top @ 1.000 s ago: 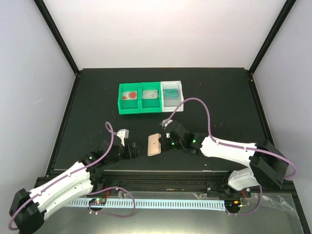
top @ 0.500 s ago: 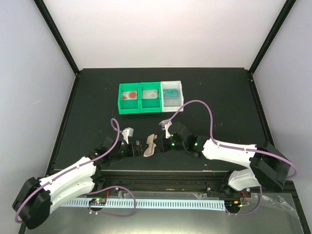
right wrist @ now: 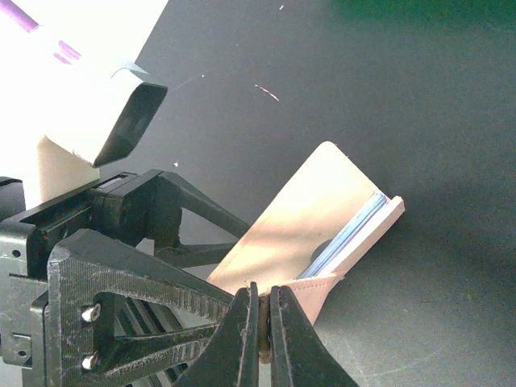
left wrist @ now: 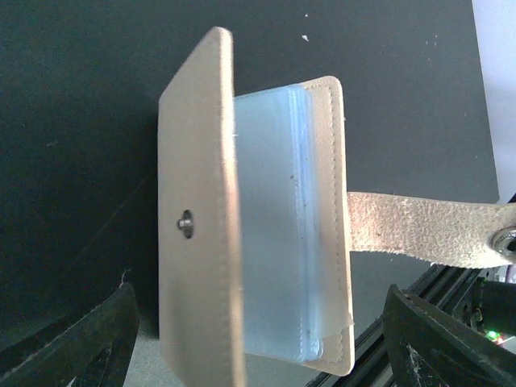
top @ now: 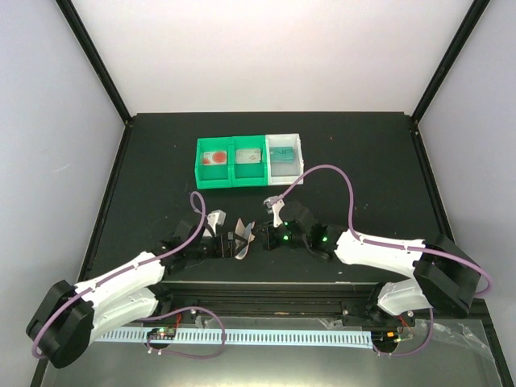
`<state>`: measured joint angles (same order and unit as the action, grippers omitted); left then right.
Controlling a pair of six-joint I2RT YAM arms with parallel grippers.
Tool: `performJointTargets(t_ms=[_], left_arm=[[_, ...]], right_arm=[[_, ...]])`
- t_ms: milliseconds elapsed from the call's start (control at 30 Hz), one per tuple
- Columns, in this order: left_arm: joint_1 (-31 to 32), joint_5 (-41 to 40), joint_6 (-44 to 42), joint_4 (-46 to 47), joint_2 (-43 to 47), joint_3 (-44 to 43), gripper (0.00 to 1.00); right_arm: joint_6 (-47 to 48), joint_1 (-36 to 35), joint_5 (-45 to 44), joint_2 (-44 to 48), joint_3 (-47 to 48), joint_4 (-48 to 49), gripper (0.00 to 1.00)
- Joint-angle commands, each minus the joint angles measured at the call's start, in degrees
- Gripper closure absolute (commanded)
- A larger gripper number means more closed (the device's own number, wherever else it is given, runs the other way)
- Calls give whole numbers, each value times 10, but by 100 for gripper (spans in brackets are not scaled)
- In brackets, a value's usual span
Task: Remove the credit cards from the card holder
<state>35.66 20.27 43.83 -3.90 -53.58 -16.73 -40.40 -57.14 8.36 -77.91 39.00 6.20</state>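
From above, three credit cards [top: 214, 157] lay in the bins [top: 232, 184], well beyond the fingers, and the card holder [top: 244, 239] sat between the left gripper [top: 227, 244] and the right gripper [top: 264, 239]. The left wrist view showed its fingers [left wrist: 97, 339] spread wide and gripping nothing, with the opened holder between them. The right wrist view showed its fingers [right wrist: 242, 339] pinched shut on the holder's near end. Whether any card was left inside could not be told.

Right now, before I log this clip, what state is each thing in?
card holder: flaps spread apart, blue sleeves showing
right claw: shut on the card holder's edge
left claw: open, fingers either side of the card holder, not gripping
red-and-white card: out, in the green bin, left compartment
grey card: out, green bin, right compartment
teal card: out, in the white bin
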Motion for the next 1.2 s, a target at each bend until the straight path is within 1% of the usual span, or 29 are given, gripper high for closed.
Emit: performJointTargets(t_ms=[0,100,233,333,433,533,567,633,667,700,733,833,933,967,1000,1100,1133,1167], left_arm=[[-4,16,-30,4,-14,-31,18],[-5,-2,-39,-8,-26,-35,28],[-5,-22,-46,-24,-36,-37,38],[-6,-35,-51,-34,-40,-37,52],[-6,-40,-51,-39,-43,-36,70],[-7,-42,-48,-41,-42,-34,84],[-6,-43,-47,-41,-40,-32,86],[-6,-43,-46,-40,-39,-30,85],[-7,-42,-46,-41,-40,-30,81],[-6,-42,-46,-41,-41,-29,75],[-6,-41,-46,-40,-44,-29,72],[-7,-35,-46,-29,-53,-27,71],[-6,-18,-49,-11,-64,-25,87],[-6,-11,-50,-4,-67,-24,95],[-6,-6,-52,1,-71,-25,98],[-7,11,-48,6,-81,-28,98],[-7,16,-42,9,-81,-27,98],[-6,23,-34,14,-81,-24,99]], right_arm=[[4,-1,1,10,2,20,99],[9,-1,-27,10,10,-14,99],[12,0,-63,27,-13,-35,99],[10,1,-90,40,-38,-47,99],[10,7,-125,41,-46,-70,99],[13,19,-146,37,-54,-89,99],[15,25,-149,36,-57,-92,99],[18,35,-152,35,-63,-99,99],[19,39,-153,35,-66,-99,99],[20,43,-155,35,-68,-102,99],[22,46,-157,36,-70,-104,99],[27,49,-165,37,-71,-110,99],[29,50,-169,40,-69,-117,99],[30,50,-171,41,-69,-119,99],[31,51,-174,42,-68,-122,99],[34,54,-188,43,-62,-138,98],[34,55,-195,43,-56,-149,95],[33,55,-202,44,-48,-163,89]])
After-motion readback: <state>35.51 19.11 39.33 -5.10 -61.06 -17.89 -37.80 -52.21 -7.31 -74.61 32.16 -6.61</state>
